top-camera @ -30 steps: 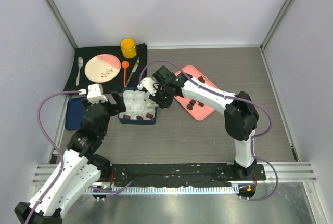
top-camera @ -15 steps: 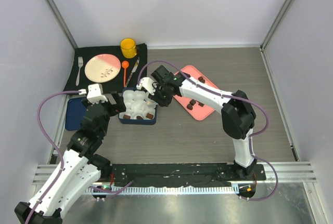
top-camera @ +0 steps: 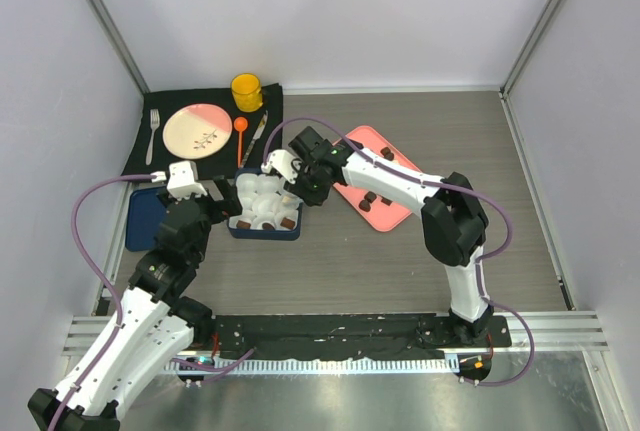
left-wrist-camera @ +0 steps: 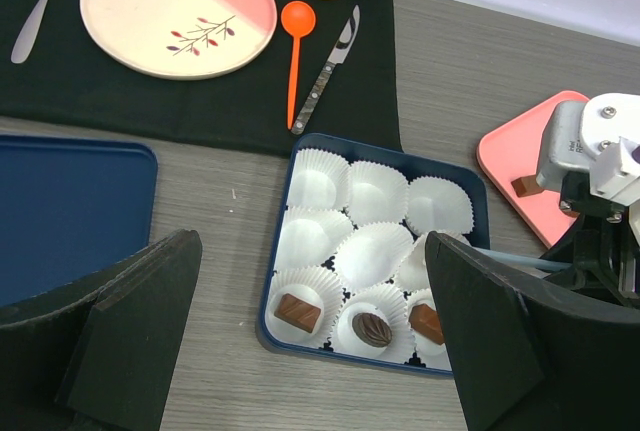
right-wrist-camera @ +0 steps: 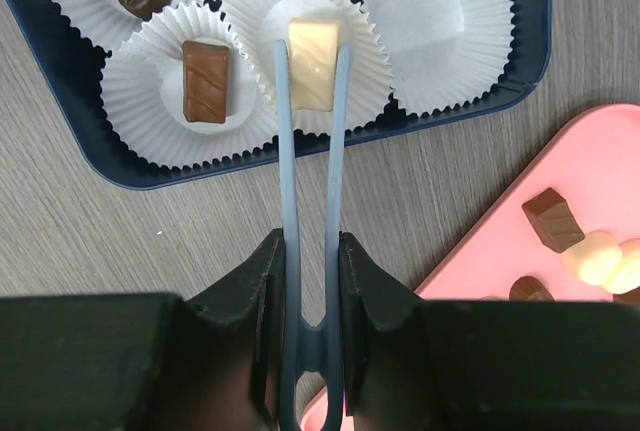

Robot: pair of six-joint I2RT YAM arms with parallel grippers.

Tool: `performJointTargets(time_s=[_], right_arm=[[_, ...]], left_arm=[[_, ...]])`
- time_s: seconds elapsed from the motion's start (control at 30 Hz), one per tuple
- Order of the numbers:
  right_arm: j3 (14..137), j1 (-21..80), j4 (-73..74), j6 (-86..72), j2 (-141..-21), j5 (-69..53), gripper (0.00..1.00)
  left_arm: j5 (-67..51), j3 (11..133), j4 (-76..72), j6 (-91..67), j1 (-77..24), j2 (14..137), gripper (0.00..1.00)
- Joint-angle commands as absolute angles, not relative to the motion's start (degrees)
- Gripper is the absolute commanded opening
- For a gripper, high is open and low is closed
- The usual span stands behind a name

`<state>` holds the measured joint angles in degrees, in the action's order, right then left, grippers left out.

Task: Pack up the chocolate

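Cream-white chocolate, pinched between the tips of blue tweezers over the floor of a paper cup in the navy box. The right gripper squeezes the tweezers narrow, probably sparing the piece direct handling; the left gripper hangs wide open and empty nearby.

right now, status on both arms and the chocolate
Left jaws open, empty. Right jaws shut on blue tongs, pinching a white chocolate over a paper cup in the box. Three pieces already cupped. Nothing blocking.

Right fingers with tongs held nearly still over box; elbow drew inward.
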<state>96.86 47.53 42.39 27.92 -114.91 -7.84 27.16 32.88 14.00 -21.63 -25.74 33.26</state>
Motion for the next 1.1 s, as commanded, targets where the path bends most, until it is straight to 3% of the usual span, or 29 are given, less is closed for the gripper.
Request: performJointTargets(time_s=[0.0,0.6,1.07], right_arm=[[99.7,47.8,41.7,27.6,-115.1,-8.8,0.25],[99.8,47.8,41.7,26.5,-115.0,-9.5,0.34],[97.5,46.7,39.1,20.5,-106.4,-9.1,0.22]], left_arm=[[27.2,35.5,12.6,-20.7,-25.3,33.2,1.00],[26.9,35.5,12.5,-20.8,-25.3,33.1,1.00],[27.1,35.5,12.5,-20.8,-25.2,33.0,1.00]])
